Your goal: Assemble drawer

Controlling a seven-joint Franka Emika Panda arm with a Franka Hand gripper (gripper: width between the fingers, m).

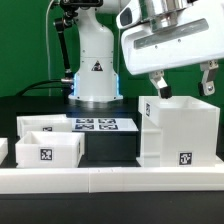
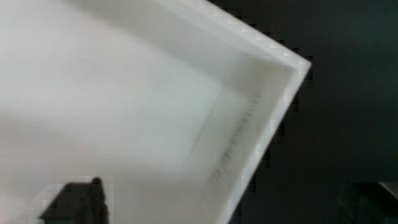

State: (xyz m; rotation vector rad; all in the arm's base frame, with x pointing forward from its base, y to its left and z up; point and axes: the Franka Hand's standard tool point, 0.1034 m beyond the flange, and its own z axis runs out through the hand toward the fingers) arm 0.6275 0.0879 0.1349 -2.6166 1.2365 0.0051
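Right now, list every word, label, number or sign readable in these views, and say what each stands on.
No words, brands or numbers are readable in either view.
Triangular sign on the robot base: symbol too small to read.
Casing tag on the casing: square pattern, no text.
Tray tag on the front tray: square pattern, no text.
Tags on the marker board: patterns only.

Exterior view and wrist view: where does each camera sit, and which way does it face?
Exterior view: low, near table height, facing the arm's base across the marker board; the open gripper hangs over the drawer casing.
Wrist view: on the wrist, looking down past the dark fingertips onto the drawer casing's corner.
Shared: drawer casing and gripper.
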